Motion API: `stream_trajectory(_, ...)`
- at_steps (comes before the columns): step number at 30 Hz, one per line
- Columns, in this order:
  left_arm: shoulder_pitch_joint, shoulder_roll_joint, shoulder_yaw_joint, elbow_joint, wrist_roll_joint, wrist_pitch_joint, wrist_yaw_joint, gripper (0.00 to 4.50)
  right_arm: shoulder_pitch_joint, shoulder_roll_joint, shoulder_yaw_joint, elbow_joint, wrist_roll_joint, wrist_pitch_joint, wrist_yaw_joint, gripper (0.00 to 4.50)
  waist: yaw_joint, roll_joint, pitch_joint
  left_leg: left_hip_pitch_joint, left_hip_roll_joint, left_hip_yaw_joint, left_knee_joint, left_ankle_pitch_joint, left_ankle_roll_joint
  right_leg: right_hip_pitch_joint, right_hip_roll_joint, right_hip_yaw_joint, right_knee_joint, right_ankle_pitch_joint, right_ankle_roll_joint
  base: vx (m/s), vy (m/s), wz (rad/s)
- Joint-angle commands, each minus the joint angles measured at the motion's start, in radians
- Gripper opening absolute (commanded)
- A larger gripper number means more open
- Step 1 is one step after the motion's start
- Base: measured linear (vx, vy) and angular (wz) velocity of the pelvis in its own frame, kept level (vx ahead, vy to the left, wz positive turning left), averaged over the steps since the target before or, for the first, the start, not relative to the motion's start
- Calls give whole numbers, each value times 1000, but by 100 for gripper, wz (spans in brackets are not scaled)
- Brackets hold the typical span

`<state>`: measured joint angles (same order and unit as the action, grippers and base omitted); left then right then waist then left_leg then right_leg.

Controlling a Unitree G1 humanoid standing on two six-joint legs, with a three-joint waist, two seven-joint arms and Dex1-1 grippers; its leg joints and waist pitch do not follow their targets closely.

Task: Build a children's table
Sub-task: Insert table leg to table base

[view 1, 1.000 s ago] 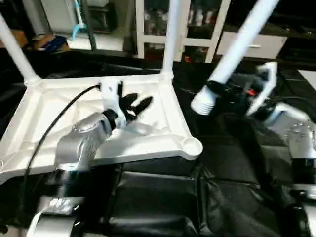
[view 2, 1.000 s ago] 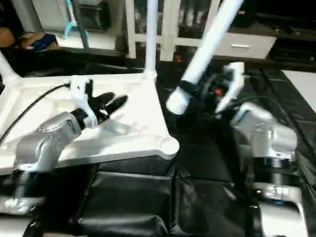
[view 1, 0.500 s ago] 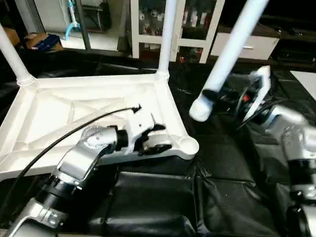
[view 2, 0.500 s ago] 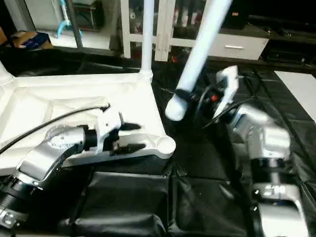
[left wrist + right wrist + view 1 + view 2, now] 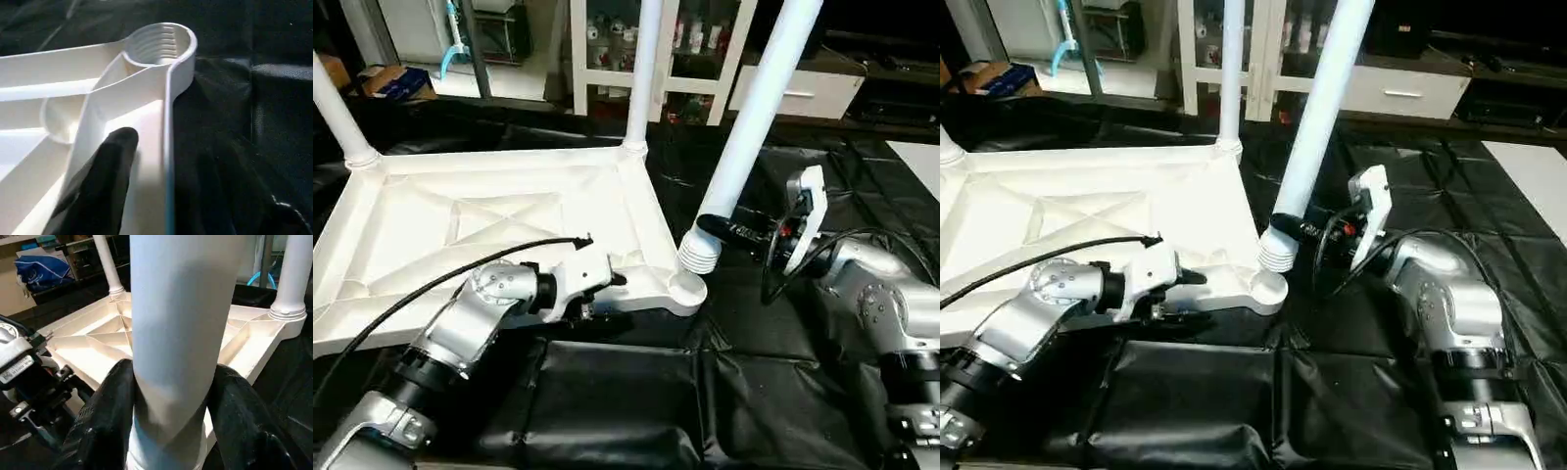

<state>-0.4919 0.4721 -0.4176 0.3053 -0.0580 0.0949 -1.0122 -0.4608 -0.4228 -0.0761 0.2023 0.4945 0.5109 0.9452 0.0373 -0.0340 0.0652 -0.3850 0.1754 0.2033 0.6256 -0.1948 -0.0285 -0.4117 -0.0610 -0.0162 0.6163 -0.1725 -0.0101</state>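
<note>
The white table top point(image 5: 460, 220) lies upside down on black cloth, ribs up. Two white legs point(image 5: 642, 69) point(image 5: 335, 108) stand in its far corners. My right gripper point(image 5: 717, 227) is shut on a third leg point(image 5: 754, 108) just above its threaded end point(image 5: 702, 257). The leg leans slightly, and that end hangs close over the near right corner socket point(image 5: 688, 287). My left gripper point(image 5: 607, 297) is open and straddles the near rim beside that socket point(image 5: 159, 41). One of its fingers point(image 5: 110, 171) is inside the rim and the other is outside it.
Black cloth point(image 5: 773, 392) covers the ground around the top. White shelving point(image 5: 705, 49) and a white drawer unit point(image 5: 813, 88) stand at the back, and a blue bag point(image 5: 406, 83) lies far left. A black cable point(image 5: 421, 294) runs along my left forearm.
My left gripper moved from over the middle of the top to its near rim by the corner socket. My right arm tipped the leg more upright and lowered its threaded end toward that socket.
</note>
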Motion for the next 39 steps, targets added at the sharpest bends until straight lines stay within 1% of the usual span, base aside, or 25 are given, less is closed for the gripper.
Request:
stream_trajectory(1, -34, -16, -21, 24, 24, -22, 3, 253, 6, -14, -4, -40, -13, -15, -5, 182, -2, -2, -79, 28, 52, -23, -77, -136, 11, 42, -69, 31, -62, -175, -211, 0, 0, 0)
stream_trajectory(2, -46, -27, -28, 46, 31, -30, 0, 238, 9, -13, -2, -43, -16, -15, -4, 182, -2, -1, -77, 28, 51, -22, -77, -137, 14, 41, -69, 32, -64, -174, -213, 0, 0, 0)
stream_trajectory(6, -72, -45, -44, 98, 60, -54, -4, 225, 18, -20, 17, -50, -33, -28, -2, 182, -2, -3, -77, 28, 51, -23, -76, -139, 14, 42, -70, 32, -64, -175, -215, 0, 0, 0)
stream_trajectory(8, -80, -50, -48, 120, 72, -61, -5, 201, 23, -22, 21, -57, -33, -29, -2, 182, -3, -3, -78, 27, 52, -24, -76, -129, 22, 44, -70, 31, -62, -156, -222, 0, 0, 0)
stream_trajectory(9, -88, -53, -52, 135, 80, -60, -7, 201, 26, -24, 23, -63, -31, -26, 0, 182, -2, 3, -77, 27, 52, -25, -76, -131, 23, 44, -72, 32, -63, -156, -224, 0, 0, 0)
stream_trajectory(10, -88, -53, -52, 135, 80, -60, -7, 187, 26, -24, 23, -63, -31, -26, 0, 182, -3, 1, -77, 28, 52, -24, -76, -134, 23, 44, -70, 31, -64, -157, -226, 0, 0, 0)
stream_trajectory(12, -98, -55, -60, 161, 95, -62, -14, 169, 34, -28, 23, -73, -28, -23, 3, 182, -3, -1, -75, 29, 52, -24, -77, -152, 21, 43, -70, 32, -66, -179, -225, 0, 0, 0)
stream_trajectory(13, -103, -52, -68, 178, 106, -63, -21, 169, 39, -32, 23, -77, -27, -23, 5, 182, -4, -1, -74, 29, 52, -24, -77, -167, 17, 42, -70, 32, -70, -201, -220, 0, 0, 0)
stream_trajectory(16, -108, -43, -79, 199, 123, -61, -30, 139, 46, -39, 19, -84, -24, -20, 11, 182, -4, -2, -72, 32, 54, -27, -79, -197, 2, 41, -72, 32, -74, -255, -208, 0, 0, 0)
stream_trajectory(17, -109, -42, -80, 203, 128, -62, -31, 131, 46, -40, 16, -86, -21, -16, 15, 182, -5, 2, -70, 32, 53, -27, -81, -203, -2, 39, -71, 32, -76, -262, -205, 0, 0, 0)
stream_trajectory(18, -109, -42, -80, 203, 128, -62, -31, 126, 46, -40, 16, -86, -21, -16, 15, 182, -5, 2, -70, 32, 53, -27, -81, -203, -2, 39, -71, 32, -76, -262, -205, 0, 0, 0)
stream_trajectory(19, -112, -41, -80, 214, 139, -59, -28, 123, 47, -41, 9, -92, -12, -5, 20, 182, -8, -2, -69, 31, 53, -28, -82, -211, -5, 40, -71, 32, -76, -269, -201, 0, 0, 0)
stream_trajectory(21, -113, -34, -89, 226, 157, -62, -36, 106, 50, -41, 6, -89, 1, 7, 29, 182, -9, -1, -68, 32, 53, -28, -82, -223, -4, 38, -73, 32, -79, -288, -199, 0, 0, 0)
stream_trajectory(22, -113, -33, -90, 229, 160, -62, -38, 106, 50, -40, 6, -85, 3, 9, 30, 182, -10, -4, -67, 32, 54, -29, -82, -229, -4, 37, -73, 32, -81, -303, -196, 0, 0, 0)
stream_trajectory(23, -114, -31, -94, 235, 165, -60, -43, 85, 49, -35, 7, -72, 5, 8, 31, 182, -11, -3, -64, 31, 53, -29, -83, -235, -5, 36, -73, 32, -82, -323, -190, 0, 0, 0)
stream_trajectory(24, -114, -29, -96, 239, 167, -55, -45, 78, 47, -30, 9, -59, 4, 5, 30, 182, -11, -3, -65, 31, 53, -30, -83, -238, -7, 36, -74, 32, -83, -331, -188, 0, 0, 0)
stream_trajectory(26, -114, -27, -109, 256, 184, -60, -48, 68, 32, -4, 22, -22, -13, -14, 16, 182, -17, -3, -61, 31, 52, -32, -86, -267, -15, 33, -74, 31, -88, -382, -177, 0, 0, 0)
stream_trajectory(27, -114, -27, -111, 259, 185, -54, -51, 60, 28, 4, 28, -15, -17, -19, 12, 182, -21, -2, -57, 33, 51, -35, -87, -296, -23, 30, -75, 30, -92, -423, -171, 0, 0, 0)
stream_trajectory(29, -113, -28, -111, 260, 187, -49, -54, 30, 27, 8, 31, -12, -18, -22, 11, 182, -25, -4, -57, 38, 51, -38, -88, -327, -32, 27, -75, 30, -97, -470, -158, 0, 0, 0)
stream_trajectory(31, -105, -23, -112, 239, 185, -39, -71, 29, 23, 19, 48, -4, -26, -27, 14, 182, -28, -3, -56, 38, 52, -39, -89, -332, -34, 26, -76, 31, -98, -478, -156, 0, 0, 0)
stream_trajectory(32, -103, -22, -106, 230, 179, -34, -73, 29, 20, 20, 50, -2, -28, -27, 14, 182, -31, -6, -55, 36, 52, -40, -89, -334, -33, 26, -77, 30, -98, -488, -153, 0, 0, 0)
stream_trajectory(34, -103, -23, -97, 226, 174, -27, -77, 29, 17, 21, 49, 2, -28, -25, 15, 182, -33, -5, -55, 37, 51, -39, -89, -335, -30, 24, -76, 31, -100, -493, -150, 0, 0, 0)
stream_trajectory(35, -104, -22, -92, 224, 170, -20, -81, 9, 14, 21, 47, 5, -26, -24, 16, 182, -35, -4, -55, 37, 52, -40, -89, -336, -29, 24, -76, 30, -100, -492, -151, 0, 0, 0)
stream_trajectory(37, -103, -25, -84, 228, 158, -7, -95, 4, 12, 22, 48, 13, -27, -26, 16, 182, -35, -5, -54, 36, 51, -40, -91, -337, -26, 23, -75, 30, -101, -491, -151, 0, 0, 0)
stream_trajectory(39, -102, -29, -79, 233, 152, -2, -105, 1, 10, 24, 50, 24, -37, -35, 19, 182, -36, -4, -54, 37, 52, -39, -91, -340, -27, 21, -75, 30, -102, -491, -153, 0, 0, 0)
